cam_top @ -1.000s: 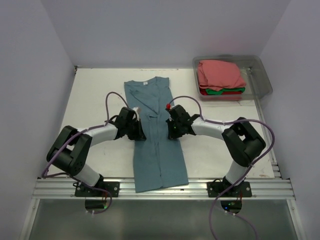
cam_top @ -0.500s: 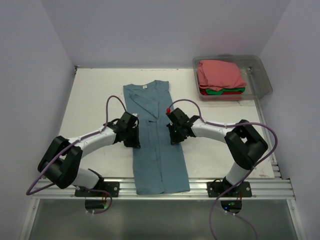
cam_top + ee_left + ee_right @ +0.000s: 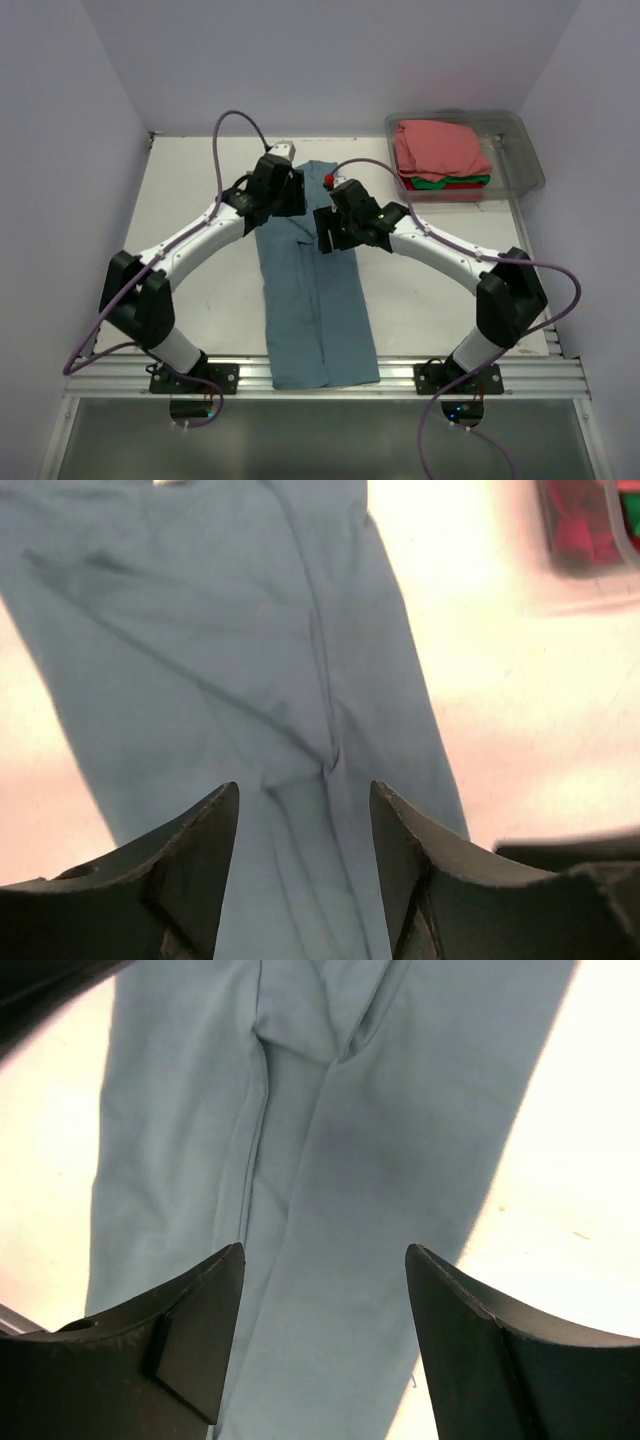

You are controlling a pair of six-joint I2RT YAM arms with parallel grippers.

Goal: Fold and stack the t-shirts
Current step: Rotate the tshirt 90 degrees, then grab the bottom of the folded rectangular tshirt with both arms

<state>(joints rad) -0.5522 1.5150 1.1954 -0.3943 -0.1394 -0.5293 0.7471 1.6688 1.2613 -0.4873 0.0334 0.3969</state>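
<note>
Your top view looks down from above and behind the arm bases, taking in the whole table [image 3: 190, 200] from afar. Your left wrist view sits close over the slate-blue t-shirt [image 3: 230, 660], looking past its own fingers [image 3: 190, 870]; your right wrist view does likewise. All three share that shirt's centre fold

White table [image 3: 190, 195] between pale walls [image 3: 60, 140], possibly grey floor [image 3: 320, 440] below
</note>
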